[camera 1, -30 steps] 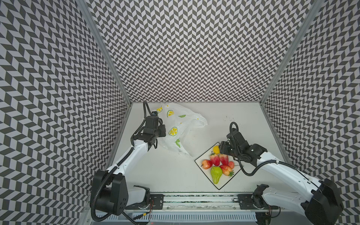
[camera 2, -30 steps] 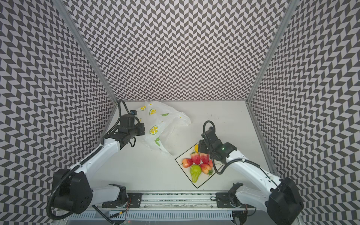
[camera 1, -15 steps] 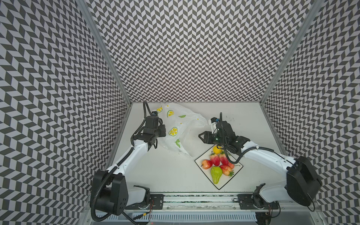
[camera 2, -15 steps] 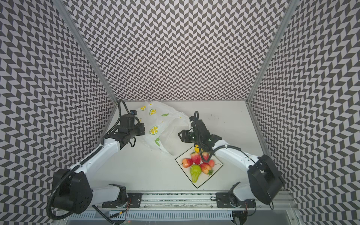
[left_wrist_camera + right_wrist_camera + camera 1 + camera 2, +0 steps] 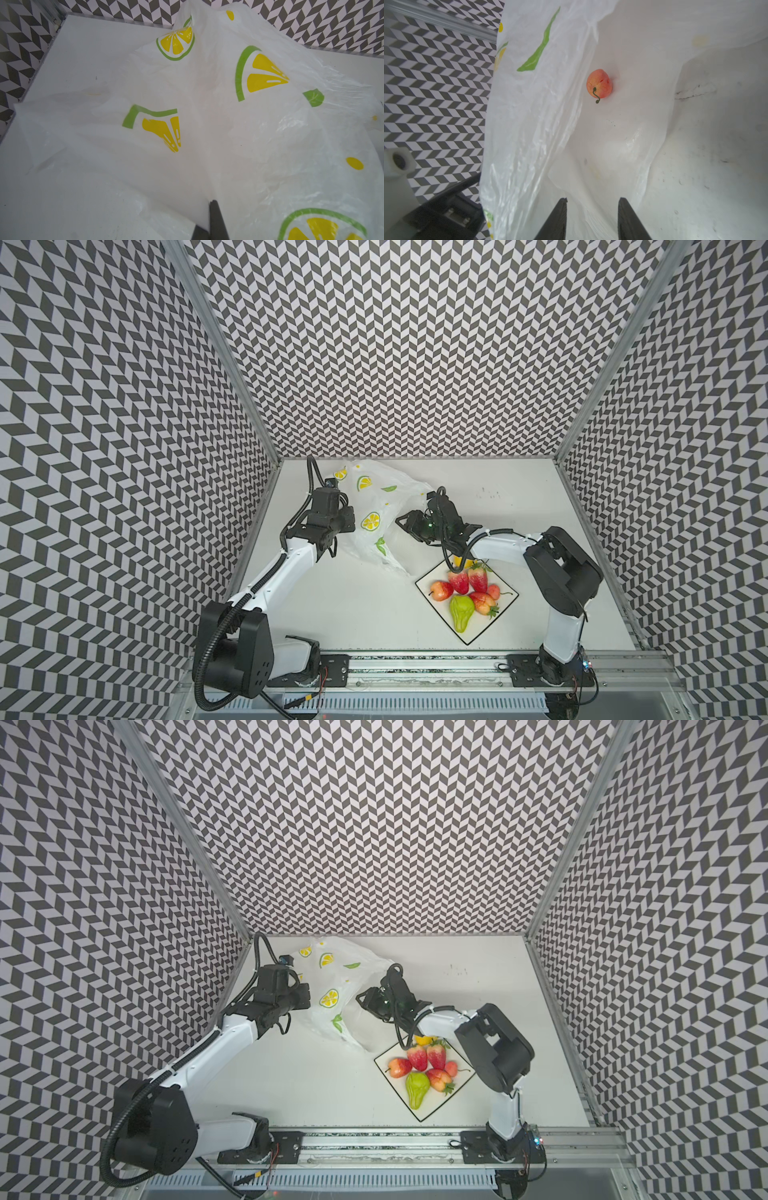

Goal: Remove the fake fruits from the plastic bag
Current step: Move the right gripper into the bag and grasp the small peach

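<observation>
The plate [image 5: 482,624] holds 7 fake fruits [image 5: 417,1057]: 3 strawberries [image 5: 458,581] [image 5: 478,578] [image 5: 482,602], 1 apple [image 5: 441,590], 1 pear [image 5: 461,612], 1 partly hidden lemon [image 5: 463,562] and 1 cherry [image 5: 493,591]. The right wrist view shows 1 more cherry [image 5: 599,83] inside the plastic bag [image 5: 386,506], making 8 fruits. There is 1 bag, 1 plate, 1 table [image 5: 353,614] and 2 robot arms [image 5: 286,572] [image 5: 498,547].

A robotics lab test booth: black-and-white chevron walls [image 5: 415,344] enclose the white table [image 5: 353,614] on three sides, and an aluminium rail [image 5: 415,668] along the table's front edge mounts two robot arms [image 5: 286,568].
</observation>
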`<state>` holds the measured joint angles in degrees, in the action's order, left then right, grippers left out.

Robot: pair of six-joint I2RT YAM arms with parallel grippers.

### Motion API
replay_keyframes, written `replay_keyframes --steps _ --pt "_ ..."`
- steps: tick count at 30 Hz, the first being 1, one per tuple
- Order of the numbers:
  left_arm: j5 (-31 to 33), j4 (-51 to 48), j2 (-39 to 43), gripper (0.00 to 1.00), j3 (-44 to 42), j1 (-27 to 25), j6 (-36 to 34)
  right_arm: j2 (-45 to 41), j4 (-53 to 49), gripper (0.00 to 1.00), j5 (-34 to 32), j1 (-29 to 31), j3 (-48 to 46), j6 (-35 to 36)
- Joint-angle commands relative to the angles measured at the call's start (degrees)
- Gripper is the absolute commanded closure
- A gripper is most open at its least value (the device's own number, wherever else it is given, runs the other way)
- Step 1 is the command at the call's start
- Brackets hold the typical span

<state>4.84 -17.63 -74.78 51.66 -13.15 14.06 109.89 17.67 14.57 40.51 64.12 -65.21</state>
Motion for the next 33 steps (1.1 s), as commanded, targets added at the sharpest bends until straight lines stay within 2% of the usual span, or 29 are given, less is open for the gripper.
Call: replay_keyframes --steps 1,9,33 --pt "0.05 0.02 -0.1 1.0 1.69 -0.35 0.52 3.42 7.42 0.58 -2.82 0.53 2.86 -7.99" --pt "-0.02 0.2 -1.32 1.0 2.92 -1.13 0.26 10.34 6.76 0.53 -5.98 0.53 9.08 -8.93" --pt "0.21 0.0 -0.11 1.0 1.53 -1.84 0.16 24.42 2.84 0.57 -11.51 0.09 25.82 -14.98"
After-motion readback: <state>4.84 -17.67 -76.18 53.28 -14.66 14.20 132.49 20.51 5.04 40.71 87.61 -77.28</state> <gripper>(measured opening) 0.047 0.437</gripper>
